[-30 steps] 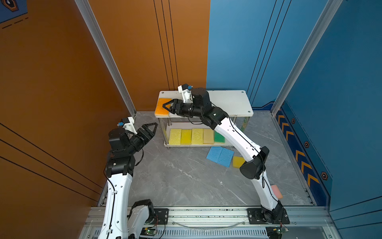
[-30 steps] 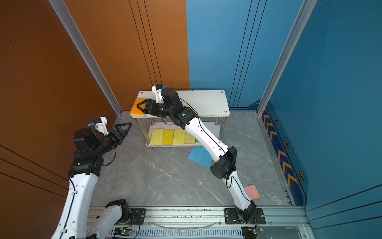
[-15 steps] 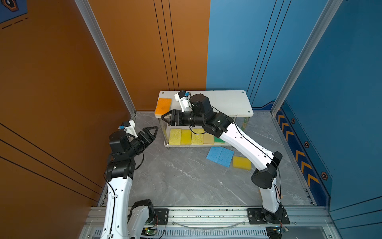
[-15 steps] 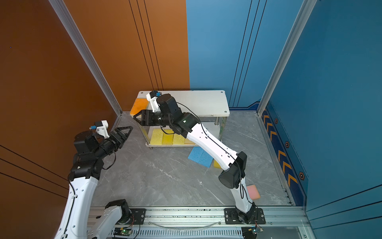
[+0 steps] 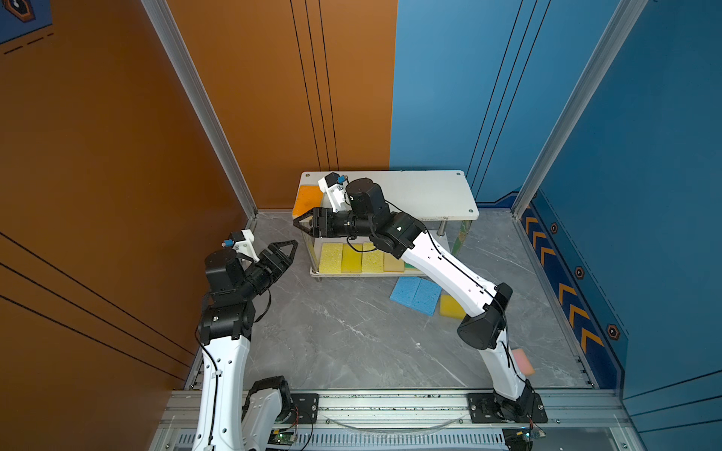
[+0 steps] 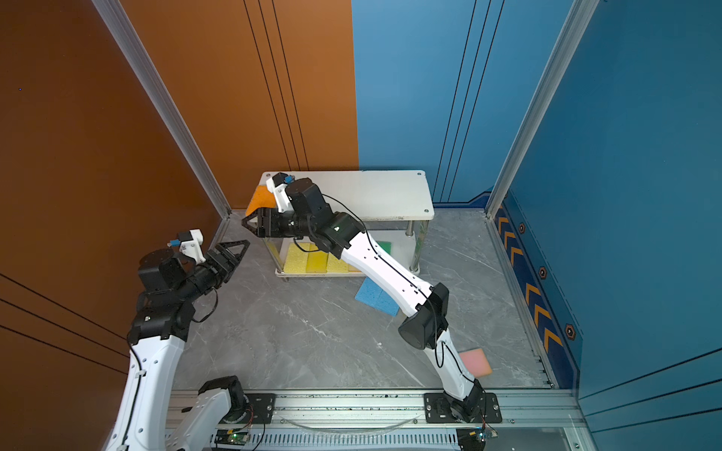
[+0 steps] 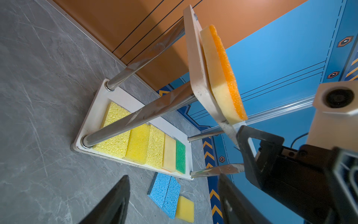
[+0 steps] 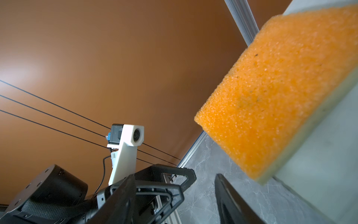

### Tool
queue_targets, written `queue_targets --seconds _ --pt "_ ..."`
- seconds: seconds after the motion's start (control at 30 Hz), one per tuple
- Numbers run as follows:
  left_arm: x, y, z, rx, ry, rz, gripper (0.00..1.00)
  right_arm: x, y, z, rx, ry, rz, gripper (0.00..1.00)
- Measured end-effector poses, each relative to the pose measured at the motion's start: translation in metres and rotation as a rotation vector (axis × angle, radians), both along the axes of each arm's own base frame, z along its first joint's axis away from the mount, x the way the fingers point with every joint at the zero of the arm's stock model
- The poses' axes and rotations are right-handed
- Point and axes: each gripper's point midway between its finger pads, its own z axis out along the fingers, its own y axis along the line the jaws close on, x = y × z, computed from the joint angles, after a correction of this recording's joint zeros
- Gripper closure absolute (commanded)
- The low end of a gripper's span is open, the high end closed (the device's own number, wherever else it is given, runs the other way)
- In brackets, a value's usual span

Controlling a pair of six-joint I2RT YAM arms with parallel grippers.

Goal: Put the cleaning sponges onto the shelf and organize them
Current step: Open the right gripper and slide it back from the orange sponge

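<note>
Remote bay, sponge sorting: I have the right gripper point(image 5: 300, 227) hanging just off the end of the shelf point(image 5: 422, 193), jaws spread and empty. The orange sponge point(image 5: 308, 199) lies flat on the upper board just behind and beside them, one corner seemingly overhanging the edge. That placement looks done to me, with the next fetch not yet begun. On the lower board, beneath these jaws, three yellow sponges point(image 5: 351, 257), a beige sponge point(image 7: 169, 153) and a green sponge point(image 7: 180, 157) sit in a tidy row. Two blue sponges point(image 5: 416, 295) and one loose yellow sponge point(image 5: 451, 306) wait on the floor well behind the jaws, under my right forearm. A pink sponge point(image 6: 474, 361) lies by that arm's base. The right arm stretches long across the middle, elbow low, forearm climbing, wrist level with the upper board and fingers aimed at the orange wall. The left gripper point(image 5: 291, 254) hovers near, below and facing the right jaws without touching them. It too is spread and holds nothing, on an arm standing upright with a sharply bent elbow. Next, I judge, I must draw the right arm back, tip its wrist downward and close on a floor sponge. I should keep clear of the orange corner as I go.
</note>
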Motion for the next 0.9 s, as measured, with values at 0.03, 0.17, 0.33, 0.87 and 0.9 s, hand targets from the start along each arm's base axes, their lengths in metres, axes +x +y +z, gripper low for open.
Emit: queue_targets --seconds 0.03,0.17,0.33,0.87,0.9 --pt "0.0 0.0 0.0 0.0 0.0 0.0 0.28 0.003 0.001 -0.005 -0.004 0.008 -0.002 0.34" --pt "0.0 0.0 0.0 0.0 0.0 0.0 0.28 0.012 0.002 -0.017 -0.016 0.036 -0.014 0.34" --pt "0.0 0.0 0.0 0.004 -0.002 -0.001 0.28 0.016 -0.001 -0.013 -0.003 0.039 -0.022 0.34" --pt "-0.011 -0.005 -0.021 0.0 0.046 -0.02 0.29 0.006 0.006 -0.028 -0.02 0.068 0.018 0.34" --pt "-0.012 -0.005 -0.022 -0.002 0.051 -0.021 0.28 0.004 0.007 -0.03 -0.024 0.072 0.021 0.34"
